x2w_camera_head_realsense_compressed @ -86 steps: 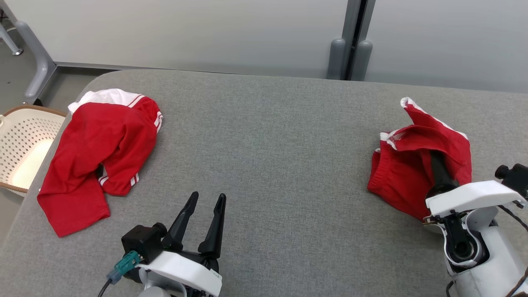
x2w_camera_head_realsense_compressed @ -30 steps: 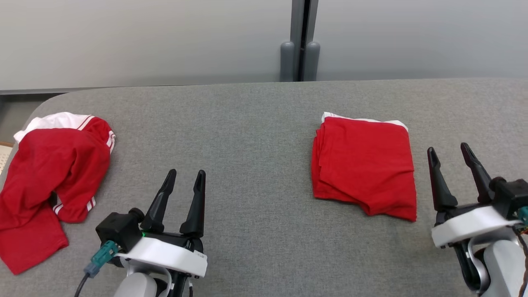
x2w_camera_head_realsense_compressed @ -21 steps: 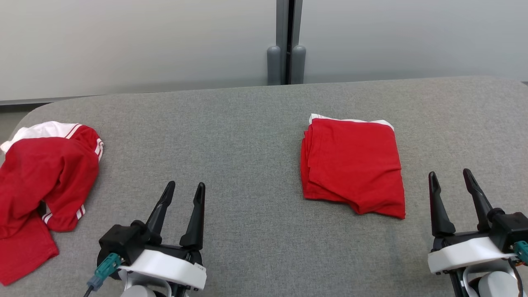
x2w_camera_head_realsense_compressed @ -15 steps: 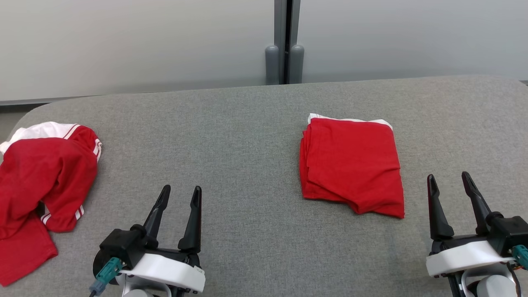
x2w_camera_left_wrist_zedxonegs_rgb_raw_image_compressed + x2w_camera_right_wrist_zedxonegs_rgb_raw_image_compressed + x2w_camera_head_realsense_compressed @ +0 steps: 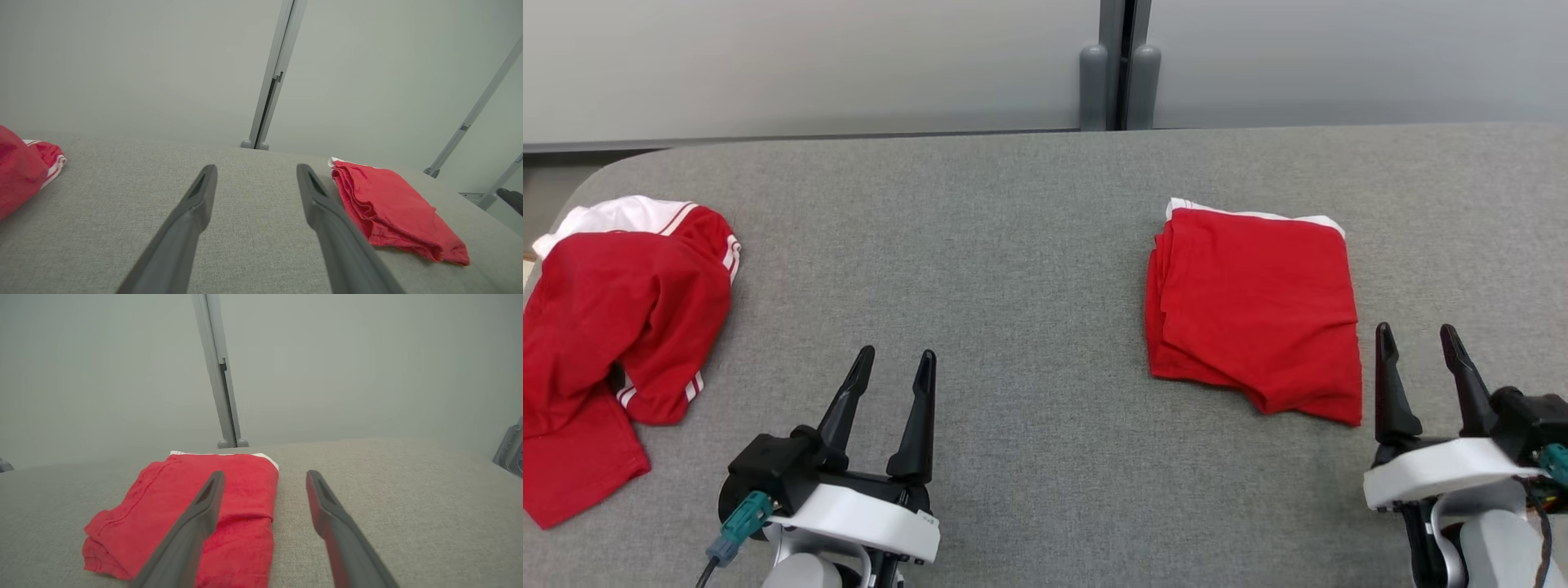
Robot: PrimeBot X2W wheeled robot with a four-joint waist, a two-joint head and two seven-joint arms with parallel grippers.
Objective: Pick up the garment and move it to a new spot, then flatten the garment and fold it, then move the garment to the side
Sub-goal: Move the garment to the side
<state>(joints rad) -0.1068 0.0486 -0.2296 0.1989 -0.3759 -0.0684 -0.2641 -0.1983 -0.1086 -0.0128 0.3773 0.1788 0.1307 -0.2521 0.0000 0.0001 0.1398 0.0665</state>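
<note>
Across the whole foreground stretches a grey fabric-covered counter [image 5: 1029, 245] with a rounded far-left corner. Pale wall panels [image 5: 809, 65] stand behind it, joined by a grey post [image 5: 1119, 73] near the middle.

On the counter's left end lies a crumpled red garment [image 5: 613, 327] with white trim and white stripes, bunched and uneven, its lower part reaching the left edge of the head view.

Well apart from it, on the right half of the counter, rests the folded red garment [image 5: 1258, 310]. It is a flat, roughly rectangular stack with a strip of white showing along its far edge and layered folds along its left side.

The left gripper [image 5: 897, 354] hangs over bare counter between the two garments, released, its dark fingers spread and holding nothing. The right gripper [image 5: 1414, 328] sits just beside the folded garment's near right corner, likewise released and empty, not touching the cloth.
</note>
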